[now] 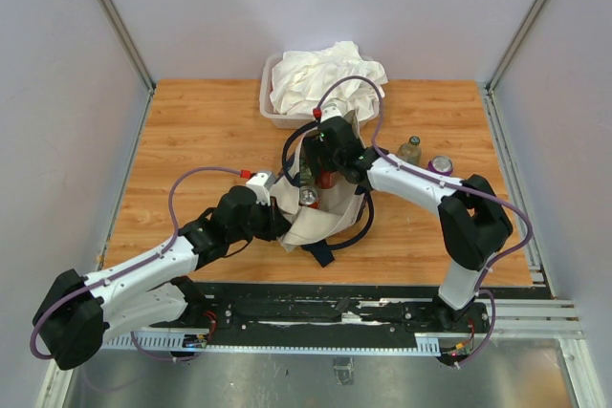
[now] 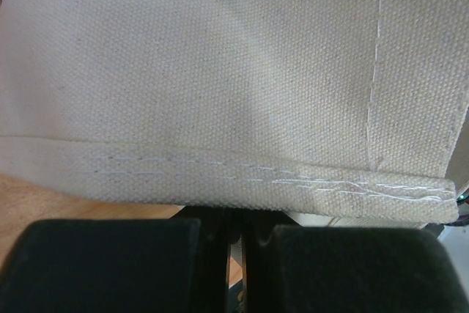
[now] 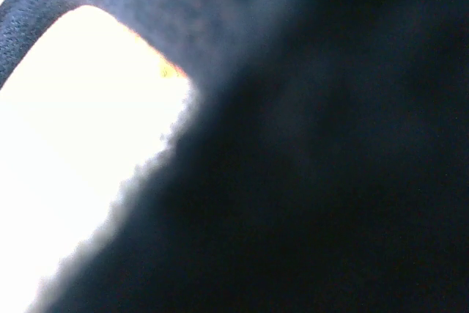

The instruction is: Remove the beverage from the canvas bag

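The beige canvas bag (image 1: 325,222) lies at the table's middle with its mouth open toward the far side and its navy handles (image 1: 323,253) trailing near. Inside the mouth I see a silver-topped can (image 1: 309,198) and a red can (image 1: 327,179). My left gripper (image 1: 279,220) is at the bag's left edge. In the left wrist view the left gripper (image 2: 236,214) has its jaws nearly together under the stitched canvas hem (image 2: 242,177). My right gripper (image 1: 320,161) reaches into the bag's mouth above the red can. The right wrist view is blocked by dark navy fabric (image 3: 308,181), so its fingers are hidden.
A translucent plastic tub (image 1: 267,102) with a white cloth heap (image 1: 325,78) stands just behind the bag. A small glass bottle (image 1: 409,150) and a purple can (image 1: 441,165) stand on the wood to the right of the bag. Grey walls enclose the table.
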`<state>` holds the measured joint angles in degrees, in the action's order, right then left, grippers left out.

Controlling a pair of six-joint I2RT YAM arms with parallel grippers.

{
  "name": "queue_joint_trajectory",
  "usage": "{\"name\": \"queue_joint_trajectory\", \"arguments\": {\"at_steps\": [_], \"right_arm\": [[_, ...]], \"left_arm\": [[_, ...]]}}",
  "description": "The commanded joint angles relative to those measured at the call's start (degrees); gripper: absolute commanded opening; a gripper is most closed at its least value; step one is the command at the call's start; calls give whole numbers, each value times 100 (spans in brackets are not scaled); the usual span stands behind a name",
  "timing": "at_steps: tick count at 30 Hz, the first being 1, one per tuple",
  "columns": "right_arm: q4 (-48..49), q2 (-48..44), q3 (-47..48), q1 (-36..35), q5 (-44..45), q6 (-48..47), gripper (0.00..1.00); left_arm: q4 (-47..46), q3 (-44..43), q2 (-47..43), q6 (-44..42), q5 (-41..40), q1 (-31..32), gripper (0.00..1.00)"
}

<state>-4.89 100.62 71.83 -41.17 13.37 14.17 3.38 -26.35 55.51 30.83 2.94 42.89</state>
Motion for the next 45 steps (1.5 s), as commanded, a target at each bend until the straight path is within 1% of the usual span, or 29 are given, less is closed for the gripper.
{"name": "queue_joint_trajectory", "arguments": {"at_steps": [1,12,14,16,18,19,24,25,29,38,45], "right_arm": [[-413,323,-22,50,-16,161,80],[-706,613,-38,65,-110,163,79],[-723,654,-29,64,-106,167,78],[-745,692,-3,63,-102,156,74],[-781,725,21,64,-106,123,63],[-791,730,31,62,-102,107,54],[-846,665,62,65,-40,13,4],[-869,635,73,63,-14,-5,1],[-823,376,79,62,79,-174,1],[-642,-743,296,60,182,-664,1],[-684,-1515,512,53,276,-830,1]], "left_arm": [[607,161,145,-86,-211,-5,7],[585,139,194,-134,-210,-7,7],[577,129,212,-143,-222,-9,7],[577,114,243,-162,-213,-8,7],[576,91,277,-188,-213,-9,7],[576,78,296,-199,-220,-5,7],[551,57,334,-200,-221,-8,7],[542,59,340,-194,-220,-7,7],[548,51,353,-187,-222,-9,7],[504,59,356,-152,-249,-3,7],[514,52,337,-163,-281,-9,7]]}}
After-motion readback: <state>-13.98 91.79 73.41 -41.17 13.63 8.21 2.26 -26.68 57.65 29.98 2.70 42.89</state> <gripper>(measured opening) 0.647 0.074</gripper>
